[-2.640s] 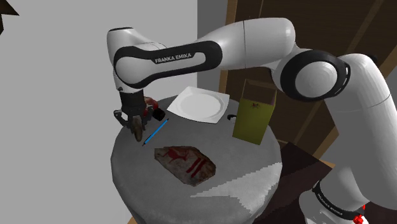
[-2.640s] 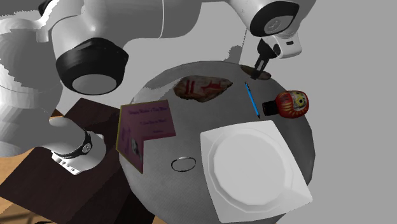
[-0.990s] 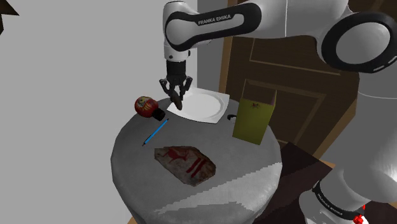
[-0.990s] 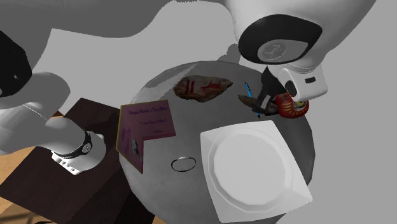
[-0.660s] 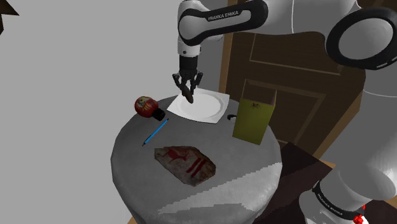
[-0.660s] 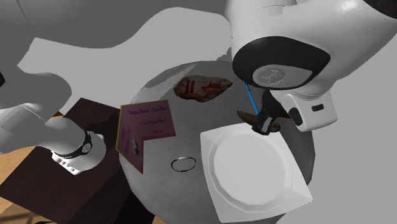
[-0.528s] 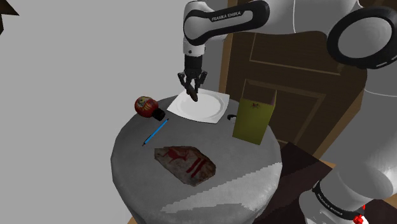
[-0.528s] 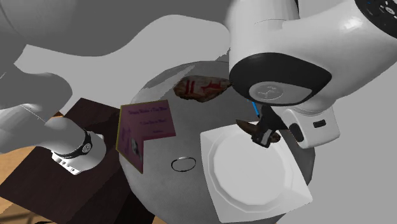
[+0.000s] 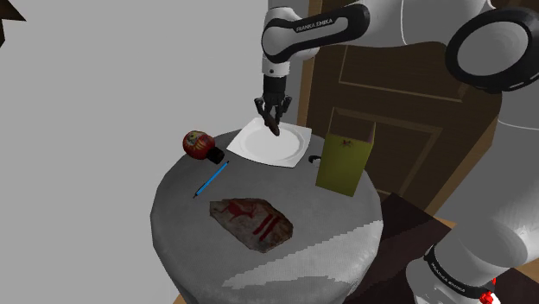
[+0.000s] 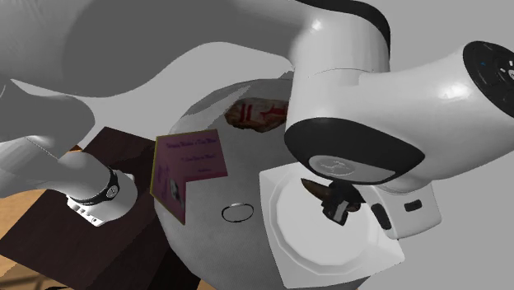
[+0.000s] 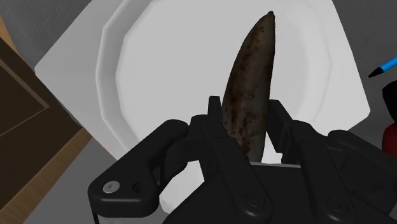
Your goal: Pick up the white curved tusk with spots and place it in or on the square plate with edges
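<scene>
1. The curved tusk (image 11: 251,83), rendered dark brown with fine speckles, is clasped at its thick end between the two black fingers of the gripper (image 11: 247,124). Its pointed tip is directed away from the hand.
2. The tusk is held over the white square plate (image 9: 291,152). It appears to hang clear of the plate, though contact cannot be ruled out.
3. The plate is set near the far edge of a round grey table (image 9: 345,233).
4. An olive-green folded card is stood upright just beside the plate, on the shoulder view's right.
5. A red daruma doll (image 9: 199,145) is placed at the plate's other side. A blue pen (image 9: 211,178) is laid near it.
6. A flat brown slab with red marks (image 9: 251,220) is laid nearer the camera.
</scene>
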Controlling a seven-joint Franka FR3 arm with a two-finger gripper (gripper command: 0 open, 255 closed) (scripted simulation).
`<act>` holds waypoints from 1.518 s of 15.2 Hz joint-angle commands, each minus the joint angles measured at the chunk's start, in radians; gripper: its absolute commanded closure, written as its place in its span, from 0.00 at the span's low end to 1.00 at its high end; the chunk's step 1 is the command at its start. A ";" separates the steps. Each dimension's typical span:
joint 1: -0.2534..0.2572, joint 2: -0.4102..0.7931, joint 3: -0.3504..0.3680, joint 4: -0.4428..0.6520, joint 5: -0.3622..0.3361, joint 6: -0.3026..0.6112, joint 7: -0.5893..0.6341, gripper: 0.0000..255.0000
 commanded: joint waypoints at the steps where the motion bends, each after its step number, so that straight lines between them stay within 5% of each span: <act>1: -0.002 0.003 -0.001 -0.024 -0.001 0.026 -0.005 1.00; 9: 0.000 0.034 -0.006 -0.098 -0.009 0.130 -0.009 1.00; 17: 0.000 0.034 -0.006 -0.098 -0.009 0.130 -0.009 1.00; 18: 0.000 0.034 -0.006 -0.098 -0.009 0.130 -0.009 0.00; 23: 0.000 0.034 -0.006 -0.098 -0.009 0.130 -0.009 0.00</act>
